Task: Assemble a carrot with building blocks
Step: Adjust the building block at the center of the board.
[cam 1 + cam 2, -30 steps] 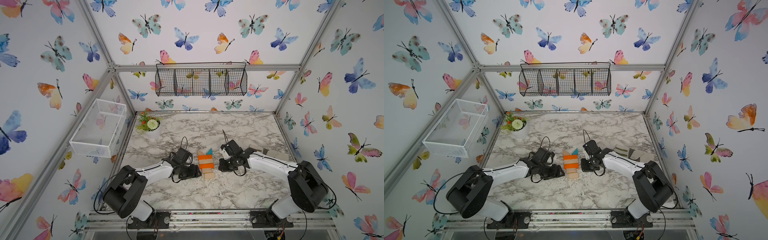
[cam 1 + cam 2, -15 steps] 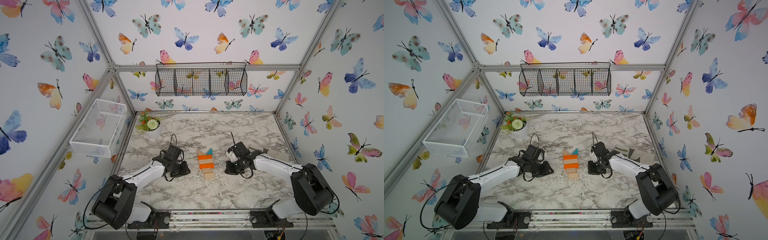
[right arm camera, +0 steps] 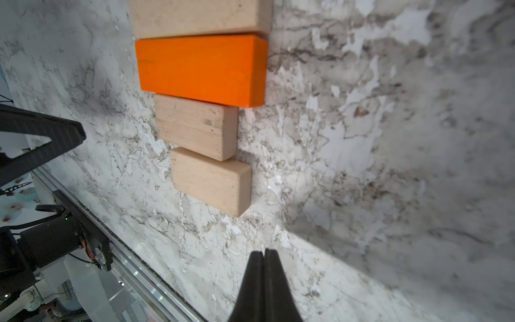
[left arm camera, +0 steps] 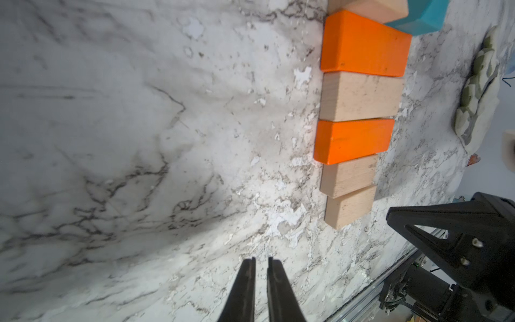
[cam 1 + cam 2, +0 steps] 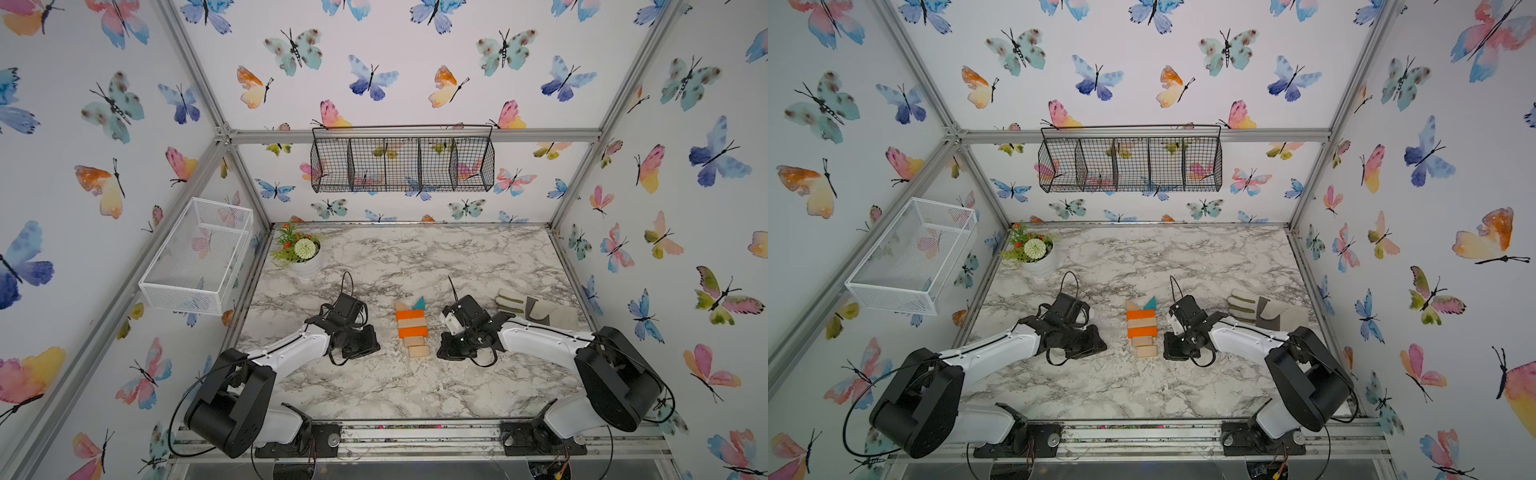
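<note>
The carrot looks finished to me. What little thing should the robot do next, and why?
Probably have the right gripper, shut and empty beside it, nudge the tip block into line: it lies skewed and offset from the neighbouring tan block.

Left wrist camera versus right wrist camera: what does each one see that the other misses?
Only the left wrist view shows the teal triangle, the tan triangle, the upper orange bar, the glove, and the left fingers a slit apart. Only the right wrist view shows the right fingers pressed together. Both show the lower orange bar, the tan bar beside it, the two small tan blocks and the marble table.
</note>
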